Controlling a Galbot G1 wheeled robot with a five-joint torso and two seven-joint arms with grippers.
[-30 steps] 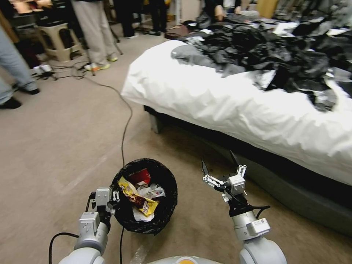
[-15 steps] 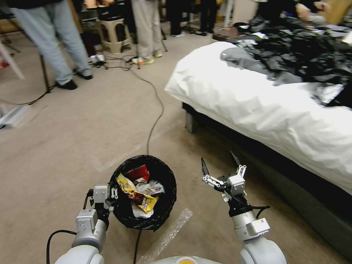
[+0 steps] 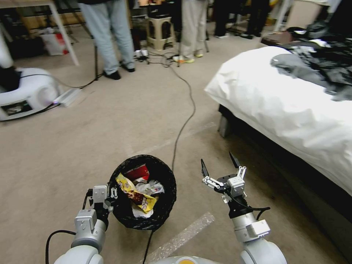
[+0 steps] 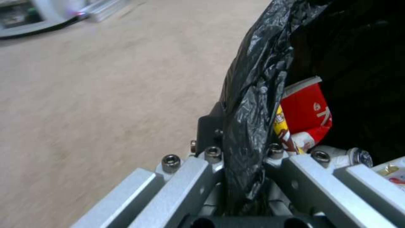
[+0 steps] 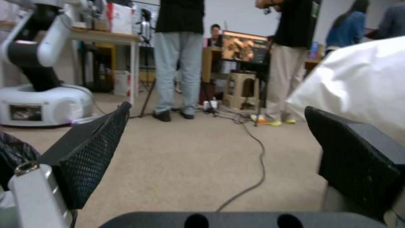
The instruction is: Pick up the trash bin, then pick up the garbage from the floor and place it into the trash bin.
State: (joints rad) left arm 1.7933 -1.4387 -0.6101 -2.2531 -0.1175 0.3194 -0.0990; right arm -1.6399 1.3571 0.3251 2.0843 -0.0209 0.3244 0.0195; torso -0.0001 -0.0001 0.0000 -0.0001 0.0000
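Observation:
The trash bin (image 3: 167,205), lined with a crinkly black bag, hangs just above the carpet at the lower middle of the head view. My left gripper (image 3: 112,198) is shut on its near-left rim; the left wrist view shows the bag's rim (image 4: 246,120) pinched between the fingers. Inside lies garbage: a yellow snack wrapper (image 3: 137,194), white tissues (image 3: 152,189) and a red-and-white squashed cup (image 3: 138,171), the cup (image 4: 306,109) also seen in the left wrist view. To the right of the bin my right gripper (image 3: 218,165) is held open and empty, fingers (image 5: 95,152) spread wide.
A bed (image 3: 293,110) with a white cover and dark clothes fills the right side. A black cable (image 3: 183,121) runs across the carpet toward the bin. A pale tape strip (image 3: 183,236) lies near my base. Another robot's white base (image 3: 29,91) stands far left; people stand behind.
The whole view has swung left: the bed has slid rightward and another robot's base has come into sight. Both arms and the bin keep their places relative to me.

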